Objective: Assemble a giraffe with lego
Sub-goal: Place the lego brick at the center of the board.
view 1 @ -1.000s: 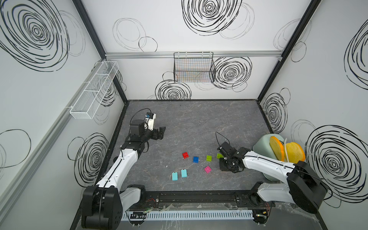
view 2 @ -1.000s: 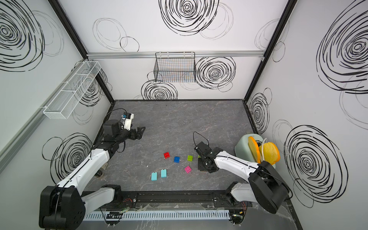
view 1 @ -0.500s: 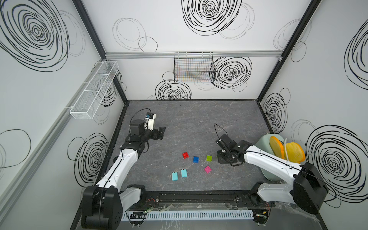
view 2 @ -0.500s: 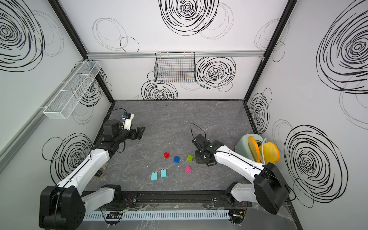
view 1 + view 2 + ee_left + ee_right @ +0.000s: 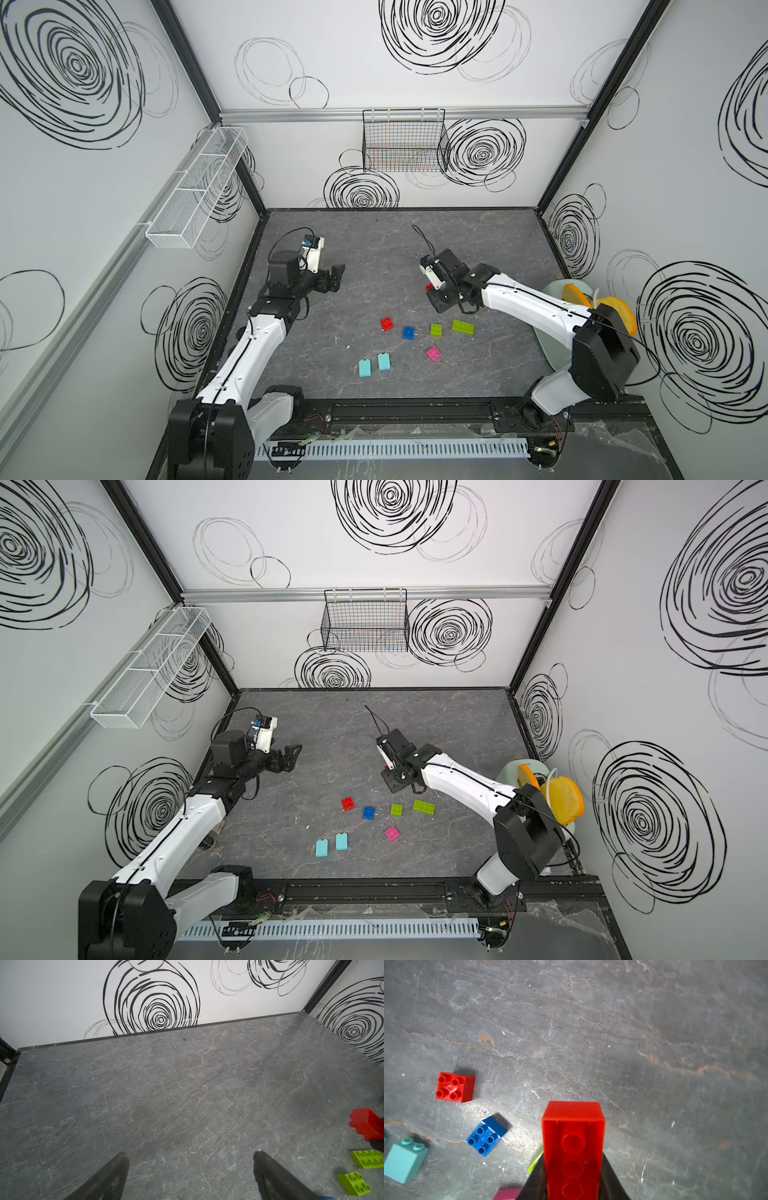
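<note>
Grey marbled stone forms the table (image 5: 374, 249), where loose lego pieces lie scattered, each apart from its neighbours. At far left the left gripper (image 5: 336, 277) hangs over bare table, its jaws spread wide with nothing between them, well apart from every piece. Nearer the front edge, two light-blue bricks (image 5: 365, 368) (image 5: 384, 361) lie side by side, just apart. Next comes a red square brick (image 5: 387, 323), studs up, then a blue brick (image 5: 409, 332) just beside it. A pink brick (image 5: 434, 353) lies nearer the front edge than the blue one, and a small lime brick (image 5: 436, 329) sits just right of the blue one. Behind this row, toward the back wall, the right gripper (image 5: 433, 291) is clamped on a long red brick (image 5: 573, 1136) and holds it above the table. In the right wrist view the brick juts out past the black fingers (image 5: 609, 1180), which press its two long sides, and its hollow underside faces the camera. The red square brick and the blue brick lie below and to one side of it, near but not touching. Farthest right, a long lime brick (image 5: 463, 327) rests flat, studs up, near the right arm.
</note>
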